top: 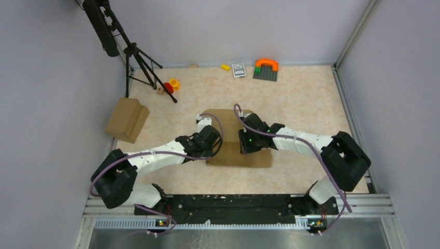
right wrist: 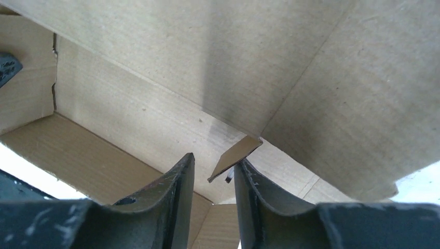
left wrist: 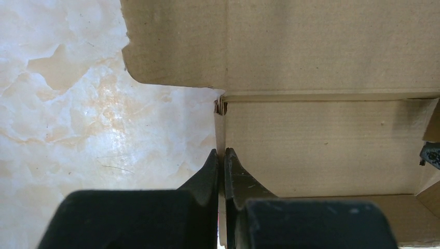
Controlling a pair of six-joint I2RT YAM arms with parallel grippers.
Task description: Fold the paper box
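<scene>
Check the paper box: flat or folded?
Partly folded: the paper box has side walls raised in both wrist views; its far flap lies spread flat.

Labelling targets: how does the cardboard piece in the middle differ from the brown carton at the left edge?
The paper box is opened out, its flaps spread low; the brown carton is closed up, bulkier, with a stepped top. The paper box lies in the middle with the left gripper and right gripper at it; the brown carton stands alone, untouched. Both are plain brown unmarked cardboard.
</scene>
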